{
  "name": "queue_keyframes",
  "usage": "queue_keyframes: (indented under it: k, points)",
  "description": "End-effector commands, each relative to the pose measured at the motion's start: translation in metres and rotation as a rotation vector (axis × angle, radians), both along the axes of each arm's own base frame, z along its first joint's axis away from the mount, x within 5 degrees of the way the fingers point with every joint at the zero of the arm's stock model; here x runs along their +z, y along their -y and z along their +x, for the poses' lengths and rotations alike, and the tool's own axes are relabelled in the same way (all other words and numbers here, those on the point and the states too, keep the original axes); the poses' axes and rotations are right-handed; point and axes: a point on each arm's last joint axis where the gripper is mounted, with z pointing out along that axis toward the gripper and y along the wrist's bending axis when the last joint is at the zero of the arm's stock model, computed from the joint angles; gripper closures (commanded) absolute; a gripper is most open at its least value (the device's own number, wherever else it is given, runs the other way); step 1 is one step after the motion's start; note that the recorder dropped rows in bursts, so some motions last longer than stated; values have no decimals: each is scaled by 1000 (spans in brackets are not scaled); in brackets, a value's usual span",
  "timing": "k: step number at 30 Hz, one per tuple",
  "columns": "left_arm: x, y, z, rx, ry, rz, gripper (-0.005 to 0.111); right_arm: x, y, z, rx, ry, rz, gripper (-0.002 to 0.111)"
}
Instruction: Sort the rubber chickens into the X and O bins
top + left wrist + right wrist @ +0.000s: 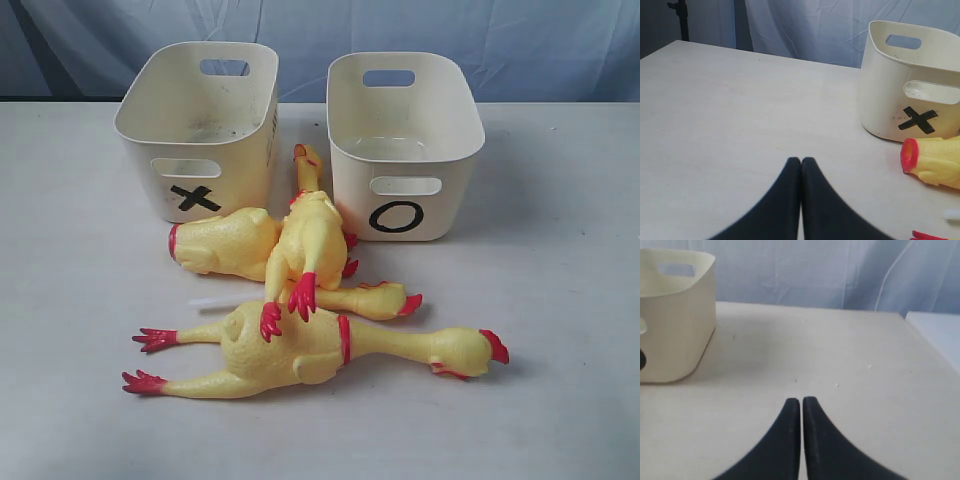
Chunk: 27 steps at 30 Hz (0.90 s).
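Left end effector (801,162) is clenched on nothing, over bare bench (715,125) on the side of the X bin (880,105) away from the O bin (440,200). Right end effector (801,402) is clenched likewise, beyond the O bin. In front of the X bin lie the headless body (225,243), nearest; one whole chicken (312,235) across the head-and-neck piece (375,300); another whole chicken (300,350), farthest. None touches either end effector.
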Motion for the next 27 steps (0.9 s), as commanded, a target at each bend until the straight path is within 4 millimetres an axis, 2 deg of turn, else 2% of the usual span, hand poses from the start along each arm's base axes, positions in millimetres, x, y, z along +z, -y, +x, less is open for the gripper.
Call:
queue_keyframes:
  k: [1, 4, 6, 9, 13, 17, 19, 20, 21, 22, 23, 24, 25, 26, 27]
  points:
    - [2, 0, 0, -7, 17, -1, 107, 27, -2, 2, 30, 302, -73, 105]
    - [2, 0, 0, -7, 17, -1, 107, 65, -8, -9, 81, 739, -97, 105]
    - [2, 0, 0, -7, 17, -1, 107, 89, -13, -28, 122, 1082, -114, 105]
    - [2, 0, 0, -7, 17, -1, 107, 108, -18, -64, 178, 1533, -137, 105]
    - [2, 0, 0, -7, 17, -1, 107, 122, -14, -72, 160, 1590, -71, 105]
    - [2, 0, 0, -7, 17, -1, 107, 168, -11, -99, 320, 1729, 219, 105]
    - [2, 0, 0, -7, 17, -1, 107, 198, -6, -97, 300, 1574, 397, 105]
    - [2, 0, 0, -7, 17, -1, 107, 209, -3, -91, 262, 1452, 456, 105]
    - [2, 0, 0, -7, 17, -1, 107, 240, -1, -85, 220, 1281, 549, 105]
    - [2, 0, 0, -7, 17, -1, 107, 253, -1, -78, 212, 1237, 559, 105]
    - [2, 0, 0, -7, 17, -1, 107, 284, -4, -67, 206, 1191, 497, 105]
    - [2, 0, 0, -7, 17, -1, 107, 298, -5, -63, 205, 1190, 435, 105]
    - [2, 0, 0, -7, 17, -1, 107, 322, -9, -50, 194, 1190, 251, 105]
    - [2, 0, 0, -7, 17, -1, 107, 331, -10, -43, 188, 1183, 187, 105]
    - [2, 0, 0, -7, 17, -1, 107, 346, -10, -22, 182, 1125, 152, 105]
